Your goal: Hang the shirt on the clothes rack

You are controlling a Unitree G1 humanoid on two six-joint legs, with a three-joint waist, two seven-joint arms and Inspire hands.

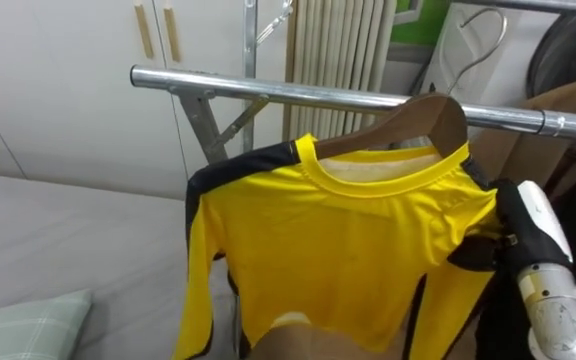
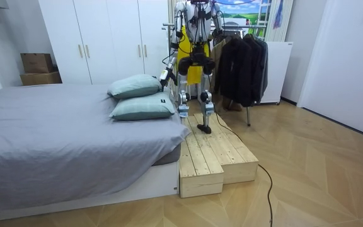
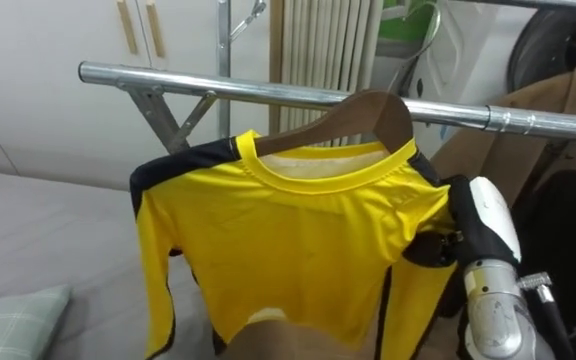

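A yellow shirt (image 1: 348, 250) with black shoulder and side panels hangs on a wooden hanger (image 1: 423, 118). It is held up in front of the metal clothes rail (image 1: 268, 90). The hanger's wire hook (image 1: 478, 45) rises above the rail; I cannot tell whether it is over it. My right hand (image 1: 513, 225) is at the shirt's right shoulder, its thumb curled onto the cloth at the hanger's end. In the room view I stand on a wooden platform (image 2: 216, 151) facing the rack, with the yellow shirt (image 2: 183, 47) before my chest.
A brown garment (image 1: 558, 110) and dark clothes (image 2: 244, 66) hang further right on the rail. Its slanted support (image 1: 208, 125) stands at the left. The grey bed (image 1: 48, 240) with a checked pillow (image 1: 28, 325) lies lower left, white wardrobe doors (image 1: 68, 80) behind.
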